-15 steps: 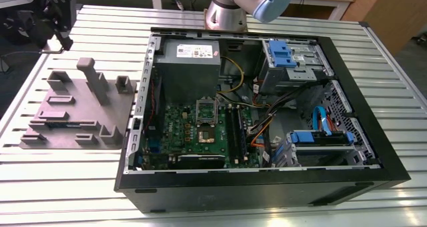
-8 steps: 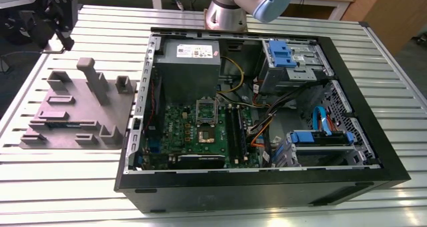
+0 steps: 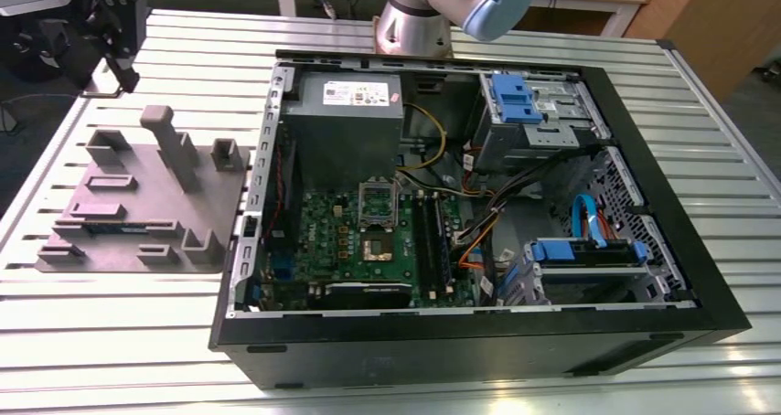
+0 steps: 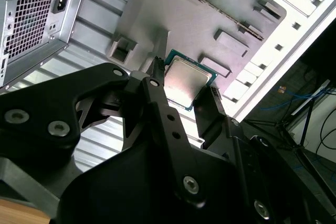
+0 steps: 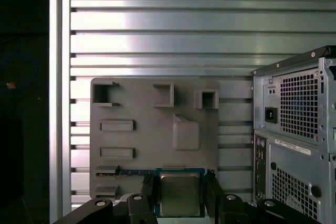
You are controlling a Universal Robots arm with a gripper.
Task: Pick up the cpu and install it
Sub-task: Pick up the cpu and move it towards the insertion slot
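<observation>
**Arm** point(image 3: 411, 26): a silver-grey metal cylinder with a smooth, slightly reflective finish, at the top centre of the exterior view.

**Joint cap** point(image 3: 500, 4): light blue, rounded and glossy, seated on the arm just to the exterior view's right of the silver tube.

**Gripper** point(image 4: 185, 80): matte black throughout in both wrist views. Its body is built from thick plates with rounded outlines and bevelled edges.

**Fingers** point(image 4: 160, 103): two, black, long and narrow with flat faces, slimmer toward the tips. One has a row of small round holes along its length.

**Screws** point(image 4: 59, 128): silver with round heads and socket centres, recessed into the black plates. Several are visible, some paired and some single.
</observation>
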